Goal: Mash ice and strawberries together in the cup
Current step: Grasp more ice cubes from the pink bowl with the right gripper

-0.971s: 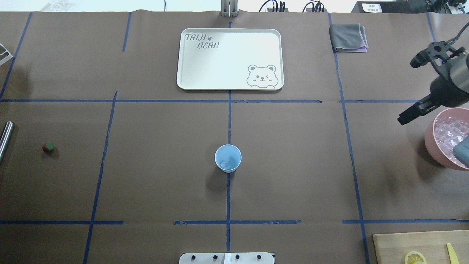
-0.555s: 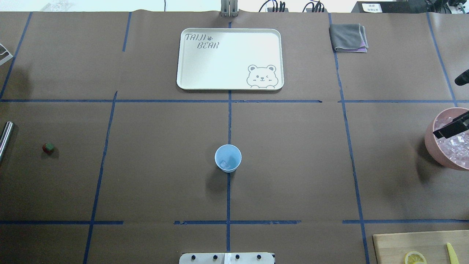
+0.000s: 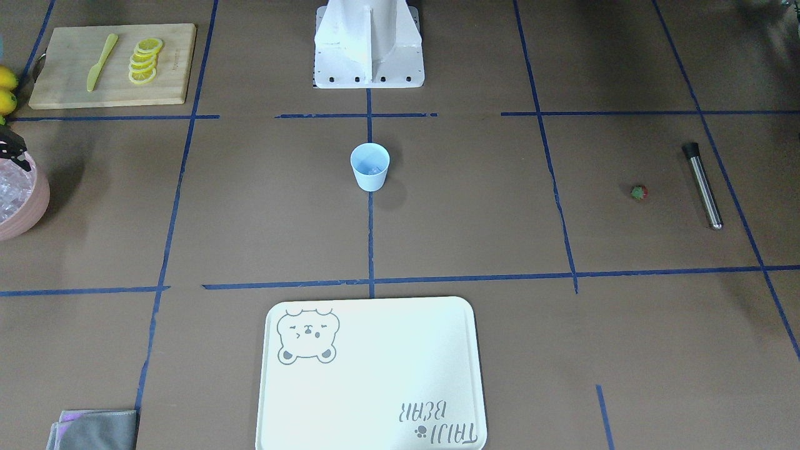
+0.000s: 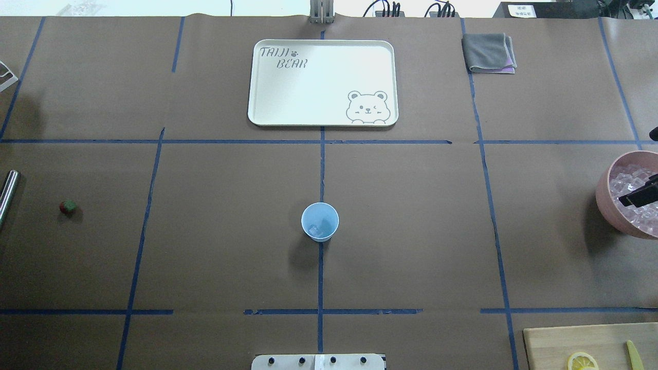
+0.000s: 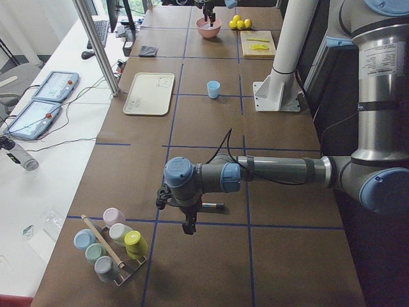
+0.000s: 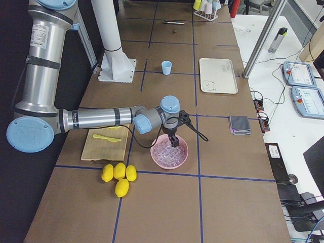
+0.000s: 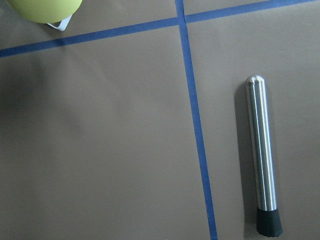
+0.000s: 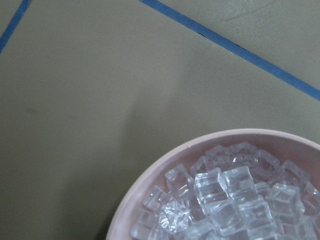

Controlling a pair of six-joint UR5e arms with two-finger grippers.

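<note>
— Where do we find the right end effector [image 4: 646, 165]?

— We see it over the pink bowl [image 4: 602, 200] with its jaws spread wide. Both fingertips are above the ice [image 8: 225, 200] heaped there.

— And the cup [image 4: 320, 222]?

— It is well apart from that end effector, off toward the robot's left, and stands upright on the tabletop [image 4: 411, 231]. We make out a clear cube [image 4: 318, 229] at its bottom.

— What about the left end effector [image 5: 189, 225]?

— It hangs above the tabletop with its fingers pointing down. It is spread wide, though only the side view catches it. In its wrist view we see a steel rod [image 7: 262, 155] with a black cap lying flat below it.

— Where is the strawberry [image 4: 68, 206]?

— It is near that rod, on the rod's cup side — well apart from the cup, and touching nothing that we can see.
</note>
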